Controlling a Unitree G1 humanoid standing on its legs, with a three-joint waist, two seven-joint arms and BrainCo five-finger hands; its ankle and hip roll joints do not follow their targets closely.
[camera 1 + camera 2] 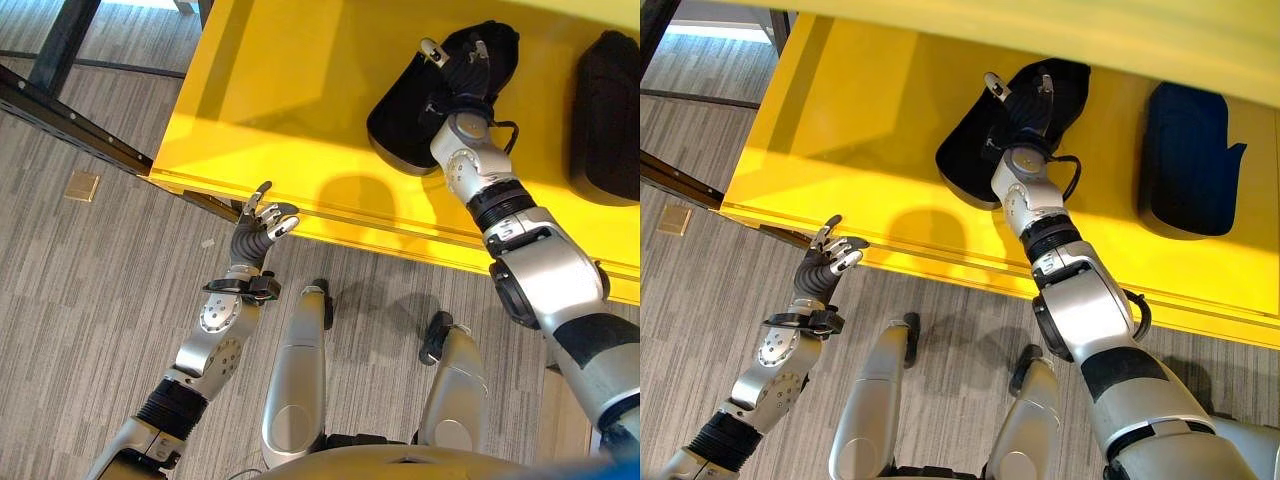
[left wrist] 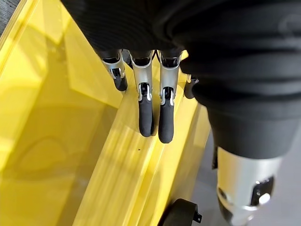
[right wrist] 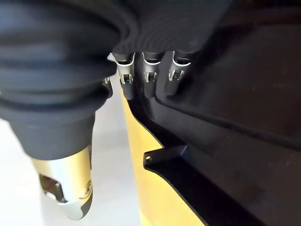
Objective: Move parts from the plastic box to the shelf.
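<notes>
Hovering at the front edge of the yellow shelf [image 1: 300, 90], the left hand [image 1: 262, 222] has its fingers [image 2: 153, 113] relaxed and nearly straight, holding nothing. Further right, the right hand [image 1: 462, 62] rests on a black part [image 1: 415, 120] lying on the shelf surface; its fingers [image 3: 149, 75] are spread and straight over the part. A second black part [image 1: 605, 100] lies well apart at far right.
</notes>
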